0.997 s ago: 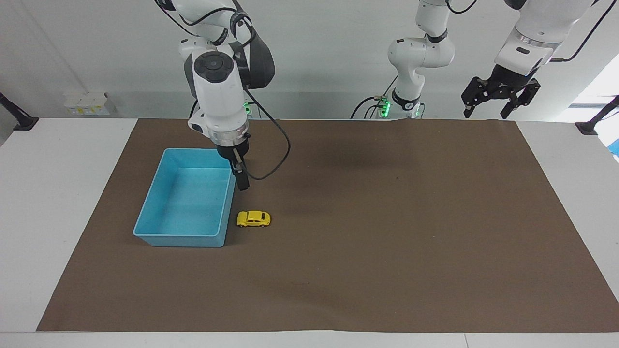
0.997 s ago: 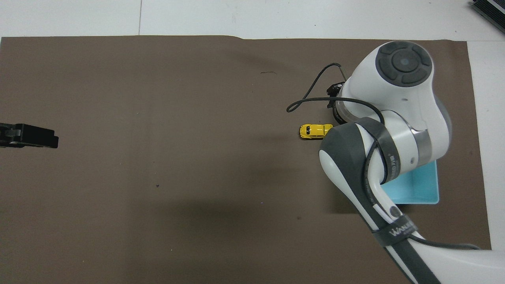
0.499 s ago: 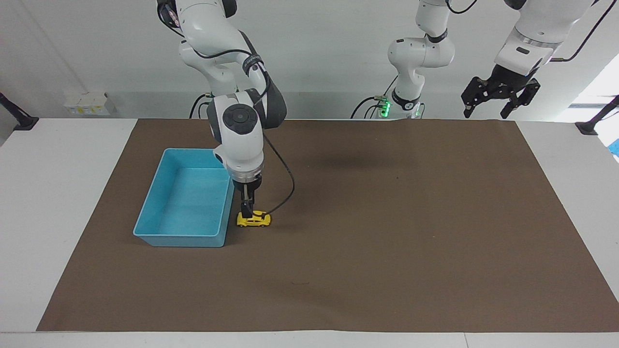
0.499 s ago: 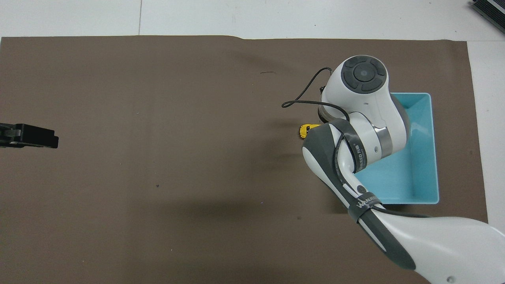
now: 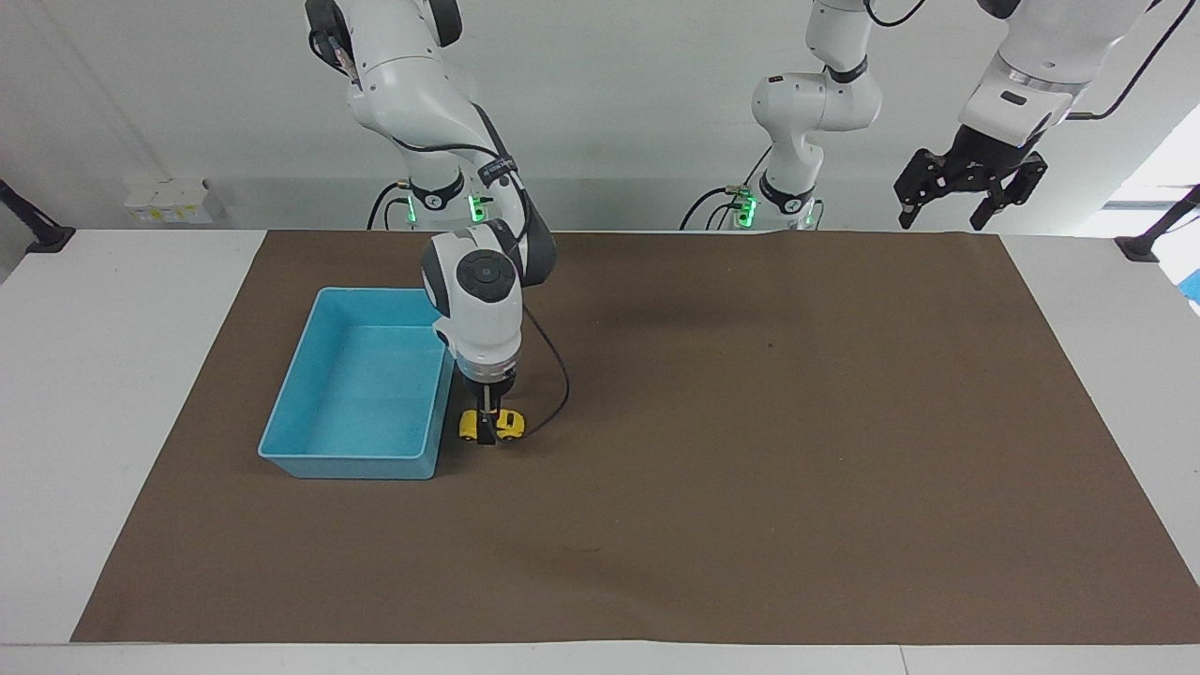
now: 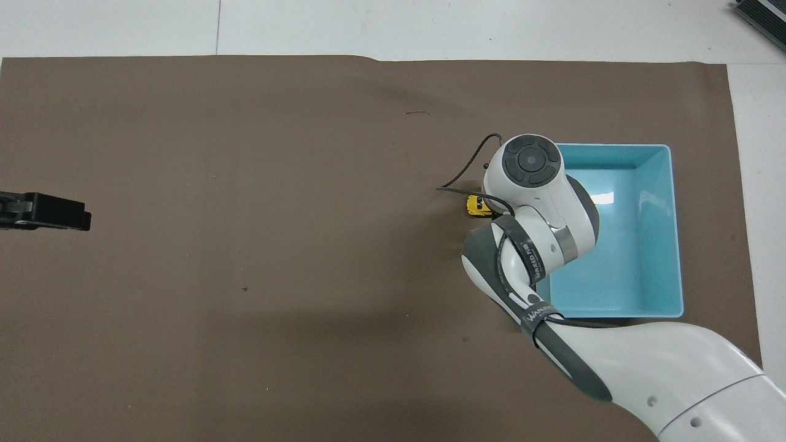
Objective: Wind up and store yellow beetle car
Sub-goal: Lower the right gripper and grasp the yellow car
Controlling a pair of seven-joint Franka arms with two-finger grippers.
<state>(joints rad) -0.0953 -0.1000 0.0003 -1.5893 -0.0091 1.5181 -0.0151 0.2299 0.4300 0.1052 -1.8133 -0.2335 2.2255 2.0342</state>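
Note:
The yellow beetle car (image 5: pixel 507 427) stands on the brown mat, right beside the blue bin (image 5: pixel 346 457), on the bin's side toward the left arm's end. My right gripper (image 5: pixel 487 428) is down on the car and open. One dark finger shows across the car's middle. From overhead the right wrist covers most of the car (image 6: pixel 474 205); only its yellow end shows beside the bin (image 6: pixel 676 233). My left gripper (image 5: pixel 969 190) waits open, high above the middle of the mat's edge at the left arm's end, and its tip (image 6: pixel 44 212) shows overhead.
A brown mat (image 5: pixel 750 487) covers most of the white table. The blue bin holds nothing. A black cable (image 5: pixel 553 375) loops from the right wrist down beside the car.
My right arm has come down from above the bin's corner onto the car. It also shifted slightly toward the left arm's end. The car, bin and left arm have not moved.

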